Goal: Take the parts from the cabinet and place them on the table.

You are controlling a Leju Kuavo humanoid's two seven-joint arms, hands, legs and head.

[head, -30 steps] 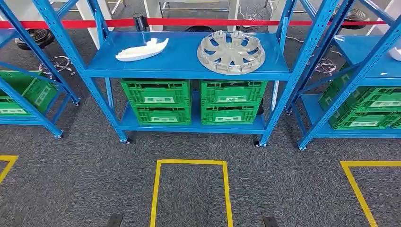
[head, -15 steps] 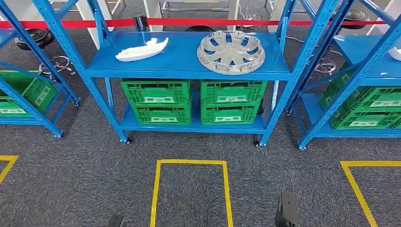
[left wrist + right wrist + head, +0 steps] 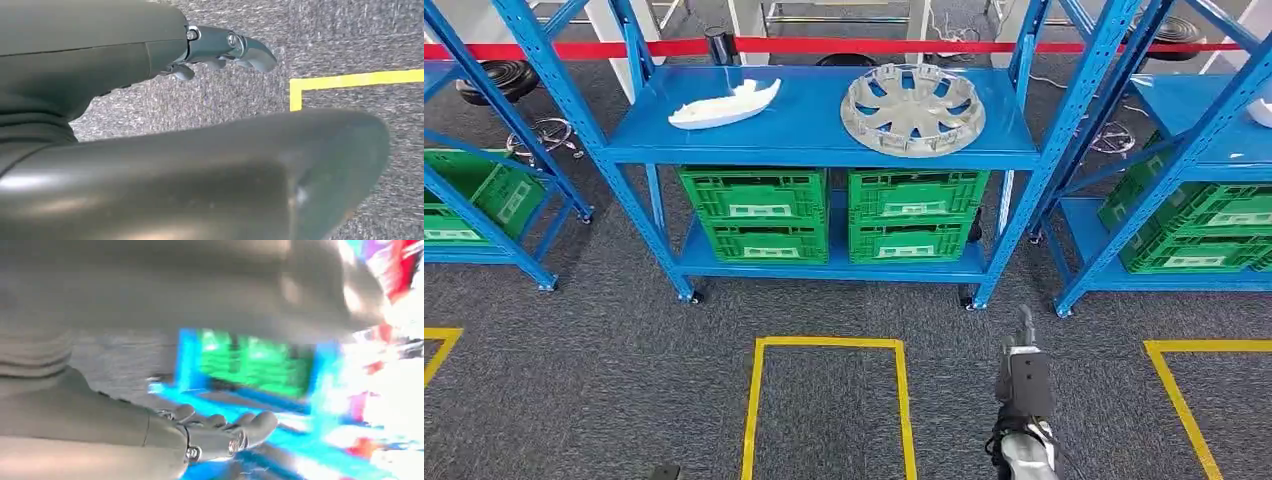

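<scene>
Two parts wait on the blue shelf (image 3: 824,140): a white moulding (image 3: 724,103) toward its left end and a grey hubcap (image 3: 913,108) toward its right, well apart from each other. You have nothing in either hand. Your right hand (image 3: 1024,385) is low in the head view, over the carpet and short of the rack; in its wrist view the fingers (image 3: 225,427) look loosely extended and apart, though that picture is blurred, so treat this as likely rather than sure. Your left hand (image 3: 220,50) hangs over the floor, fingers slightly curled but apart, holding nothing.

The risk from here is the rack itself. Your right arm points close to the blue upright (image 3: 1024,200), and a straight reach could clip that post or the shelf edge before it gets to the hubcap. The hubcap is wide and shallow; one hand on its rim could tip or slide it.

Against the frame half a second back, your right hand has risen further into the head view and toward the rack. The parts have not moved.
</scene>
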